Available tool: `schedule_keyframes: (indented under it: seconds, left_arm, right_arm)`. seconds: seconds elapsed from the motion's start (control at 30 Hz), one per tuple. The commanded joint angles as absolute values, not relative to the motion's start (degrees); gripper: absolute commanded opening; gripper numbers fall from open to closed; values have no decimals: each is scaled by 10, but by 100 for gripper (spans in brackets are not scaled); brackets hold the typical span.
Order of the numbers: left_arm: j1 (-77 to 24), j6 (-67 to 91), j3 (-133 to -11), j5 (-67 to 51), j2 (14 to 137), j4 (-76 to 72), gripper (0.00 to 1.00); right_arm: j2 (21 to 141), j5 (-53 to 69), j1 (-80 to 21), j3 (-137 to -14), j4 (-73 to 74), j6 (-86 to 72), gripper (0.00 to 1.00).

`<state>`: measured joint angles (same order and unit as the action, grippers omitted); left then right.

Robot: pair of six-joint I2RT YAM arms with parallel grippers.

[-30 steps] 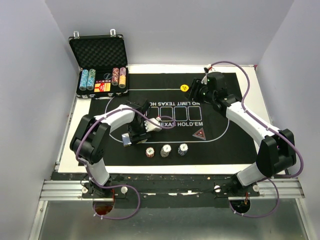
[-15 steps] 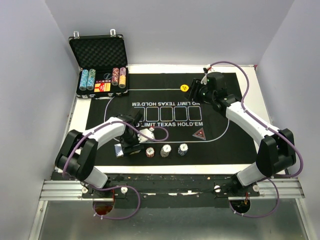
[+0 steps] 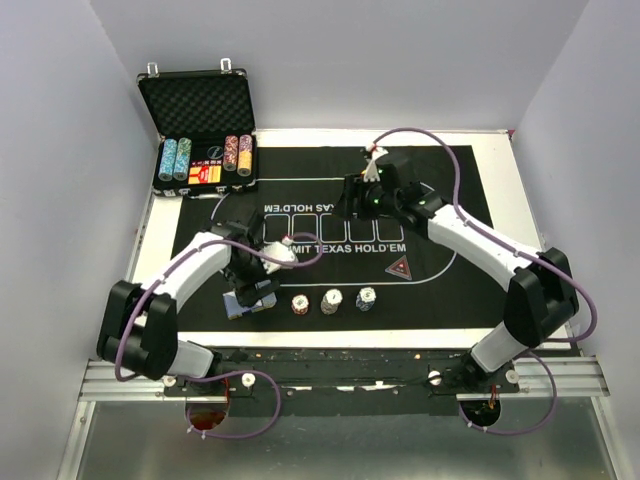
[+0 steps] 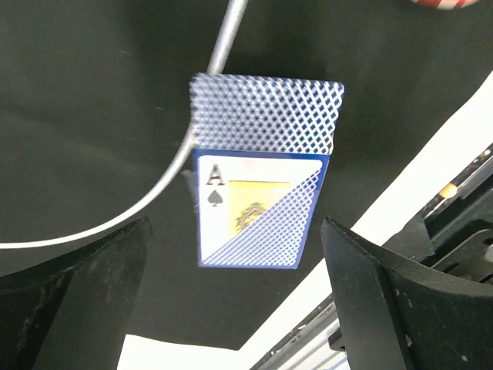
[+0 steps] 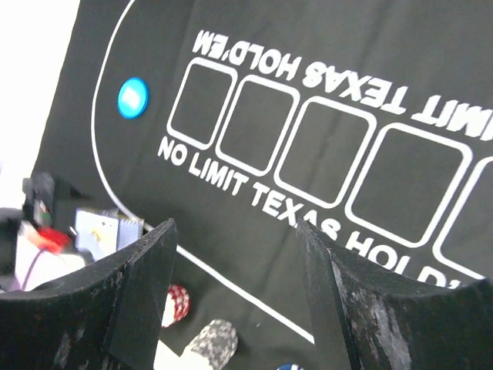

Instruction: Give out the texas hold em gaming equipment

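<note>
L gripper is open wide, hanging just above the blue-backed playing cards. Its fingers stand one each side of the pack, neither touching it. The cards lie on the black mat near its front edge, at the L end of a row w/ three poker chip stacks. The top blue back sits shifted off a face showing an ace of spades. The dark red triangular marker lies on the mat R of centre, apart from the chips. R gripper is open too, nothing between its fingers, over the printed card boxes mid-mat. The blue button lies flat just beside the end box. The case stands open at the far L corner w/ more chips inside
</note>
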<state>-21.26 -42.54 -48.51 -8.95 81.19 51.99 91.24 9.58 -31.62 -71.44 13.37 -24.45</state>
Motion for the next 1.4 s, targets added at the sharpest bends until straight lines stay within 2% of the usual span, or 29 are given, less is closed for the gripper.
schedule_keyframes:
  seconds: [0.0, 0.13, 0.27, 0.4, 0.53, 0.7, 0.93, 1.37]
  left_arm:
    - [-169, -408, -582, -191, 756, 577, 99]
    - [-95, -386, -679, -274, 725, 616, 99]
    - [-40, -336, -726, -318, 690, 611, 99]
    - [-13, -301, -726, -343, 643, 599, 99]
    - [23, -278, -668, -372, 594, 544, 99]
    - [36, -244, -666, -363, 623, 543, 99]
    - [70, -215, -692, -377, 657, 549, 99]
    - [77, -182, -698, -369, 662, 531, 99]
  right_arm:
    - [912, 89, -351, -722, 173, -214, 73]
    - [908, 97, -383, -721, 191, -200, 76]
    - [926, 77, -451, -736, 218, -178, 77]
    - [954, 65, -520, -754, 236, -161, 78]
    - [984, 62, -569, -773, 255, -147, 79]
    - [1038, 55, -613, -803, 287, -129, 81]
    - [1083, 36, -634, -801, 287, -127, 82]
    - [1122, 4, -642, -793, 286, -121, 77]
